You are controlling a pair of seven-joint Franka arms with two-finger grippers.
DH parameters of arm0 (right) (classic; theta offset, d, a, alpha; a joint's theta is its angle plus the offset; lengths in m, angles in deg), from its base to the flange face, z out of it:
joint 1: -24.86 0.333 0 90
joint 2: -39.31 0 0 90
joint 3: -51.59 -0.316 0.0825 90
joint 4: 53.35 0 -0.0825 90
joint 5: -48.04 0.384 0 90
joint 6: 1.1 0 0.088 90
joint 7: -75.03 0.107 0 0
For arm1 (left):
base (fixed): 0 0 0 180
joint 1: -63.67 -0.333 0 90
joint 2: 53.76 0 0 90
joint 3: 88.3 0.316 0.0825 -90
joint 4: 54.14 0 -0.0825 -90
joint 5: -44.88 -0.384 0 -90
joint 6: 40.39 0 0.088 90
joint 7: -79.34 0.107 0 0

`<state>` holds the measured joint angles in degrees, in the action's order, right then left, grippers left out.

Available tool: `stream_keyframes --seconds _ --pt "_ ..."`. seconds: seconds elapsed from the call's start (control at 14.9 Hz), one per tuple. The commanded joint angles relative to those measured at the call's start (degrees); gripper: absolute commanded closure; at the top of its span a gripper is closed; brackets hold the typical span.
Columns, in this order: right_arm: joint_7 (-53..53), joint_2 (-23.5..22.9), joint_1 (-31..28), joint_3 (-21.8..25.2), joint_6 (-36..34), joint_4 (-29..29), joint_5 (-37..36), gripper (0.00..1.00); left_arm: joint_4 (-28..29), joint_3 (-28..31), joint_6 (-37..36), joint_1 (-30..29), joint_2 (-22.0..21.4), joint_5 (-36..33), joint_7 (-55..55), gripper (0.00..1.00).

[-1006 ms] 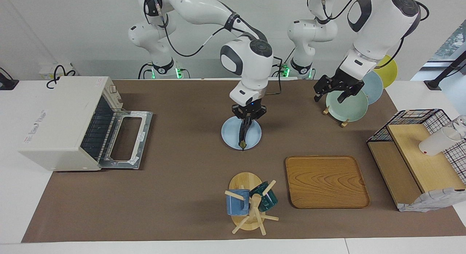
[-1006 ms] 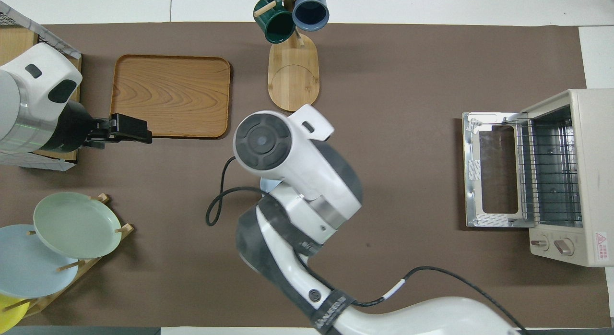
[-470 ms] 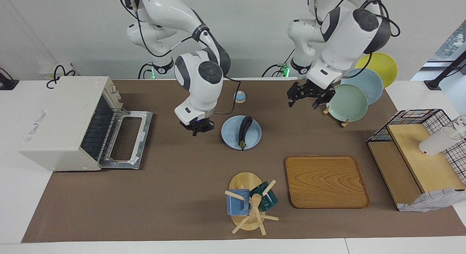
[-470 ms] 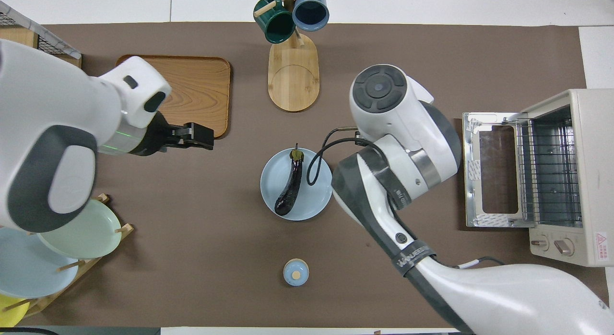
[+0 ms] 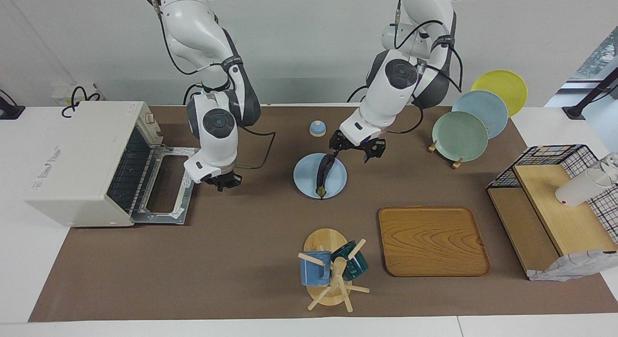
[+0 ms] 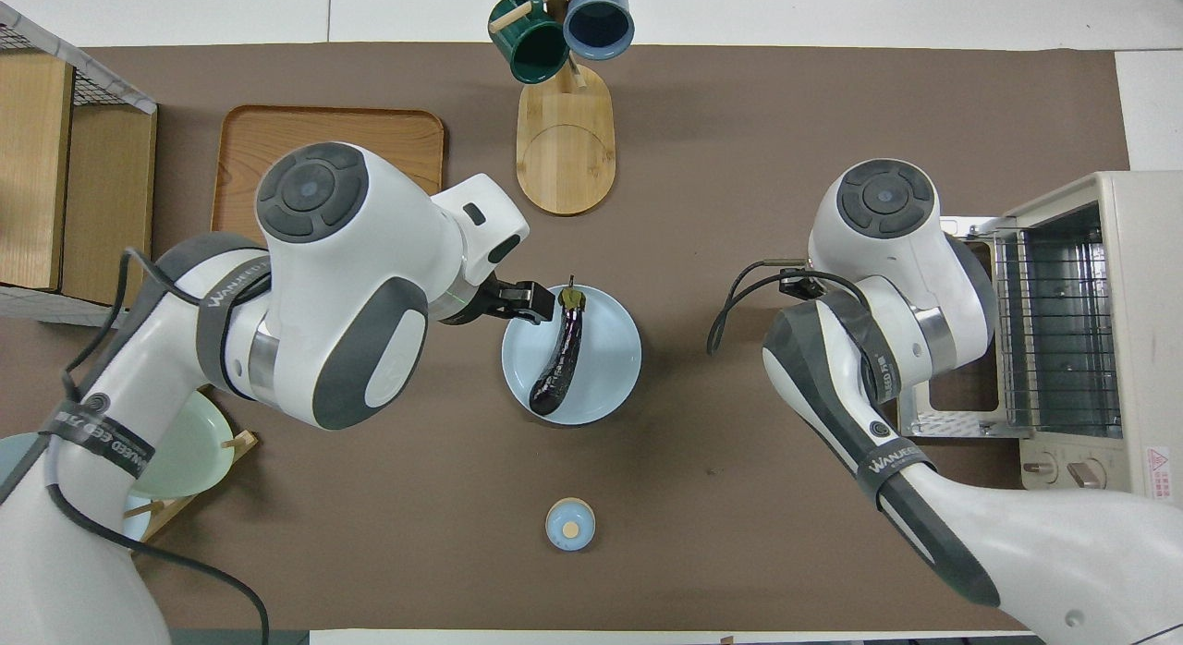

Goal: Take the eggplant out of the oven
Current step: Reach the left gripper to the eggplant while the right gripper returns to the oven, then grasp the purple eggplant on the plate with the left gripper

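Eggplant (image 5: pixel 324 174) lies on a light blue plate (image 5: pixel 338 180) mid-bench, stem end pointing away from the robots, out of the oven (image 5: pixel 82 163). Oven sits at the right arm's end of the bench, door (image 5: pixel 169 185) dropped flat and open, wire rack visible inside. Right tool (image 5: pixel 222 181) hangs above the mat just beside the open door's edge, fingertips closed, holding nothing. Left tool (image 5: pixel 358 148) hovers above the plate's edge farther from the robots, near the eggplant's stem end, fingers spread wide, nothing in them; cannot tell whether a fingertip touches the eggplant. Small blue knobbed lid (image 5: pixel 317 128) sits near the bench edge nearest the robots, between the two arms. Wooden tray (image 5: pixel 432 240) lies toward the left arm's end, farther from the robots than the plate. Mug tree (image 5: pixel 333 274) with a blue and a green mug stands at the bench edge farthest from the robots. Plate rack (image 5: pixel 475 117) with green, blue and yellow plates is near the left arm's corner. Wire-and-wood shelf (image 5: pixel 555 202) stands at the left arm's end.
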<state>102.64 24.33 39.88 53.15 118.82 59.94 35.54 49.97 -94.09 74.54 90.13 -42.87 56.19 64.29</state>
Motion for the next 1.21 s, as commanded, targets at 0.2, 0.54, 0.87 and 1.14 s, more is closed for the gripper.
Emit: stream_keyframes --seconds 0.2,0.54,0.87,1.14 --pt "-3.0 3.0 -3.1 -0.9 6.5 8.4 -4.5 1.0 8.4 1.0 7.3 4.5 -1.0 -0.5 -0.1 0.0" --pt "-3.0 3.2 -3.8 -0.8 6.6 10.1 -7.4 1.0 10.4 1.0 12.2 7.9 2.0 -0.6 -3.3 0.0" --pt "-3.1 3.5 -5.0 -0.8 6.1 10.6 -7.9 1.0 10.2 1.0 15.1 8.7 4.9 -0.6 -3.6 0.0" --pt "-3.2 3.6 -6.0 -0.8 5.9 10.6 -8.6 1.0 10.4 1.0 15.5 9.3 5.8 -0.7 -3.5 0.0"
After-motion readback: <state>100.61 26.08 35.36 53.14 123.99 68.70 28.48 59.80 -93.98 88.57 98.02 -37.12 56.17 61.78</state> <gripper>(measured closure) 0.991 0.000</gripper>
